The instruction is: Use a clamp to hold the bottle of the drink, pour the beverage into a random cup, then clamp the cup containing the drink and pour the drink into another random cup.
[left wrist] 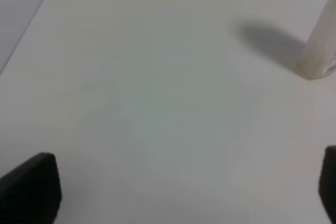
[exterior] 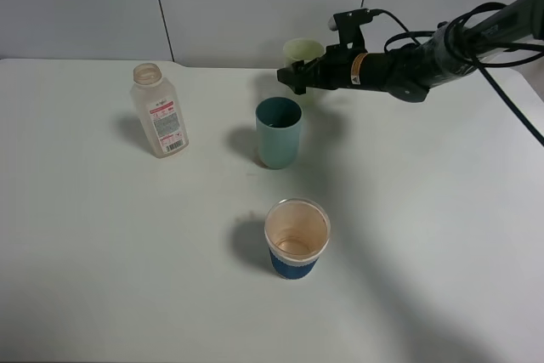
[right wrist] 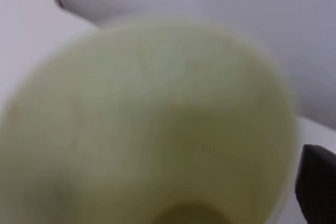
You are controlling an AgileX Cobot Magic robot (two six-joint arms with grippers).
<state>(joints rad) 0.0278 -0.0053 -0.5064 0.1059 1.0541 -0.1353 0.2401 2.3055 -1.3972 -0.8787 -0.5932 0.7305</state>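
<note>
The pale yellow-green cup (exterior: 303, 48) stands upright at the back of the table and fills the right wrist view (right wrist: 157, 124). My right gripper (exterior: 297, 76) reaches around its lower part. One dark finger (right wrist: 317, 182) shows a little off the cup's wall, so the jaws stand open. The teal cup (exterior: 279, 132) stands just in front, dark inside. At the left, the clear capless bottle (exterior: 159, 121) is upright, and its edge shows in the left wrist view (left wrist: 320, 45). My left gripper (left wrist: 178, 192) hangs open over bare table, with nothing between its fingers.
A wide paper cup with a blue base (exterior: 297, 238) stands near the front middle, brownish inside. The white table (exterior: 442, 235) meets a grey wall at the back. The right arm's cables (exterior: 501, 82) trail off at the back right.
</note>
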